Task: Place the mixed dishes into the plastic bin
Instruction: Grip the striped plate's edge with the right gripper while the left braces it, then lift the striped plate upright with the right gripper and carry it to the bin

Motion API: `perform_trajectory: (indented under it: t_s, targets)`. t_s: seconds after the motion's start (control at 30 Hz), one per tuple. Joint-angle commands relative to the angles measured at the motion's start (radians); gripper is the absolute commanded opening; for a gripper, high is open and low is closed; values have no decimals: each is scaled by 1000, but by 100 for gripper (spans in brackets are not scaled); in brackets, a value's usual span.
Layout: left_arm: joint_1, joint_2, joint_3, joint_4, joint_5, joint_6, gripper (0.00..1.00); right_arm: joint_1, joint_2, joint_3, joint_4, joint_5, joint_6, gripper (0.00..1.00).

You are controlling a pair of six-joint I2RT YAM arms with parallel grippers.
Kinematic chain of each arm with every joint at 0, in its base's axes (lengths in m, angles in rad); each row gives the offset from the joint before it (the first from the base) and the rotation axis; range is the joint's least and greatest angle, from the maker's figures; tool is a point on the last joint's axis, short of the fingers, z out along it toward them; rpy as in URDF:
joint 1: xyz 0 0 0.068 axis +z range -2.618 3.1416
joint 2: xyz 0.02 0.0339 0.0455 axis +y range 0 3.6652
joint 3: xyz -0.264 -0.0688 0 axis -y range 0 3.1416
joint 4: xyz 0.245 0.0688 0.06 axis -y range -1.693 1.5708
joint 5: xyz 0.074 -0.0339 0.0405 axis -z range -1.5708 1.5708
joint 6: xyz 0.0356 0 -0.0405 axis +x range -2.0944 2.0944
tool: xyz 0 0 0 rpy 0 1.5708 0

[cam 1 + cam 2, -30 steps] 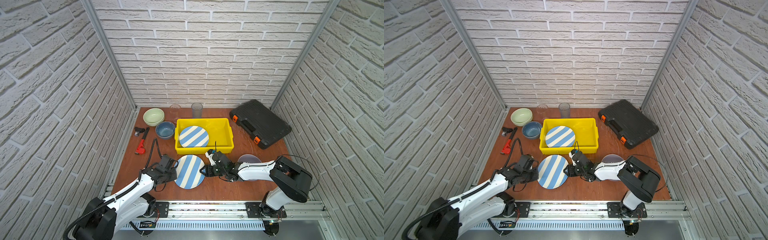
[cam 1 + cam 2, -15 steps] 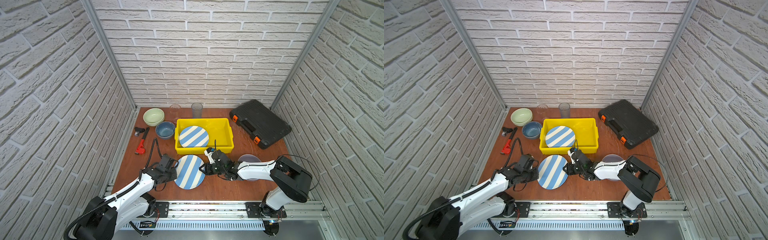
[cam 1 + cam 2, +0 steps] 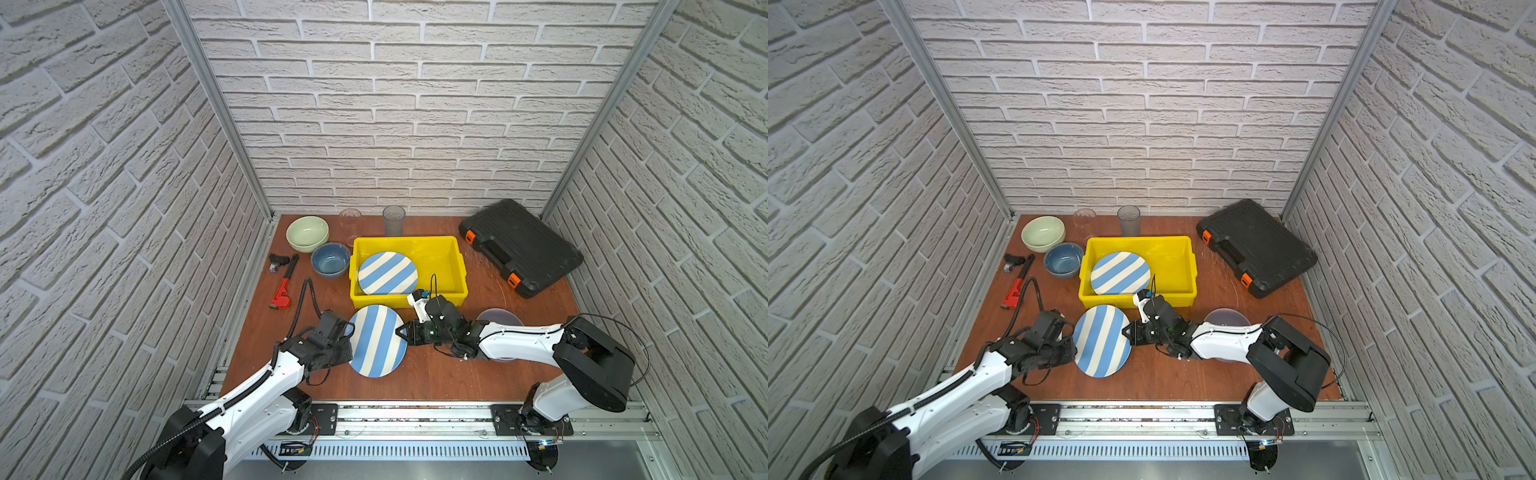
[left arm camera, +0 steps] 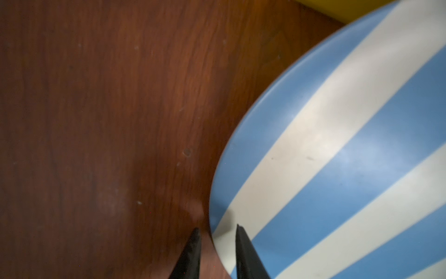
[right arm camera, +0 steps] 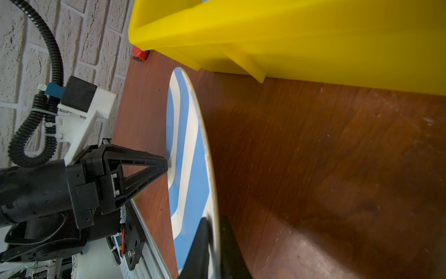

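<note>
Blue-white striped plate (image 3: pixel 377 340), just in front of the yellow bin (image 3: pixel 409 240). The right gripper (image 5: pixel 213 221) is clamped on its rim; the left gripper (image 4: pixel 217 229) straddles the opposite rim, jaws slightly parted. A matching plate (image 3: pixel 387 273) lies inside the bin.

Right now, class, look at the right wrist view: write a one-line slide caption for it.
Right gripper pinches the striped plate by its rim, beside the yellow bin, left gripper opposite.
</note>
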Motion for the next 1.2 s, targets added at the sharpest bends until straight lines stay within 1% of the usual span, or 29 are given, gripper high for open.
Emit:
perform_trajectory:
  t_s: [0.0,0.2,0.37,0.53,0.67,0.77,0.93,1.03,1.07,1.17]
  targets:
    - [-2,-48,46,-68,-16,-8,29,6,-30,6,-70,40,-25,7]
    - [-1,-106,98,-136,-38,-15,33,6,-86,2,-128,51,-36,6]
    - [-2,-122,127,-151,-46,-14,42,5,-153,28,-227,57,-54,6]
    - [-1,-125,148,-163,-46,-17,46,6,-201,106,-366,44,-99,6]
    - [0,-137,179,-194,-58,-12,49,6,-238,174,-467,28,-107,5]
    - [0,-153,207,-217,-74,-3,52,6,-267,219,-512,20,-107,5]
    - [0,-161,256,-268,-105,18,59,2,-285,308,-608,31,-125,6]
    - [5,-161,285,-287,-111,31,61,-6,-283,372,-677,58,-142,6]
    - [4,-187,293,-292,-114,34,61,-12,-284,389,-687,69,-149,6]
    - [8,-202,311,-304,-121,42,63,-45,-281,435,-708,84,-174,6]
